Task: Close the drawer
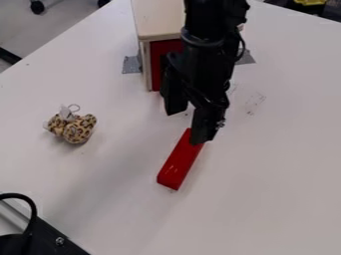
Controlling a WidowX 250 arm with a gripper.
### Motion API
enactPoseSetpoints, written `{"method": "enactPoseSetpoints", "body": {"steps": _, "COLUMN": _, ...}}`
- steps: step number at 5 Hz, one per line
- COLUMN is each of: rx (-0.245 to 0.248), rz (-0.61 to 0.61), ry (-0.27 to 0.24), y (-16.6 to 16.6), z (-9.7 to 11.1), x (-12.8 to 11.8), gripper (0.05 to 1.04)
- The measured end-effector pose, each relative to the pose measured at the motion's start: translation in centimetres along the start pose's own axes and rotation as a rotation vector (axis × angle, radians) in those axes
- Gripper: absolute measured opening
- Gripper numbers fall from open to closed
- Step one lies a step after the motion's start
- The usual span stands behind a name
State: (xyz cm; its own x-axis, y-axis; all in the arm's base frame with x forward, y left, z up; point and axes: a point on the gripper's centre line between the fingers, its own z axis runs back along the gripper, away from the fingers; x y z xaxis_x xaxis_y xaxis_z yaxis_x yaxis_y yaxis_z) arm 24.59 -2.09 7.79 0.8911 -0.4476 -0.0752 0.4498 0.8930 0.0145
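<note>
A black piece of equipment (50, 239) with a looped cable (28, 205) sits nearest, at the near left corner. Beyond it, on the white table (266, 174), a red block (178, 162) lies slantwise near the middle, its far end meeting one fingertip in the view; whether they touch, I cannot tell. The gripper (190, 123) hangs over the middle, its fingers apart with bare tabletop seen between them, holding nothing. The task's drawer (160, 64) is the red front under the pale top of the cabinet (156, 20), at the far side, partly behind the arm; how far out it stands, I cannot tell. Grey tape (131, 64) shows beside the cabinet. A leopard-print bundle (78, 128) rests on the left.
</note>
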Motion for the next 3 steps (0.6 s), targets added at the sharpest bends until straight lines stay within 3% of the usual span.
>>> {"method": "enactPoseSetpoints", "body": {"steps": 3, "rx": 0.03, "rz": -0.009, "ry": -0.01, "y": 0.14, "z": 0.81, "x": -1.57, "gripper": 0.998}}
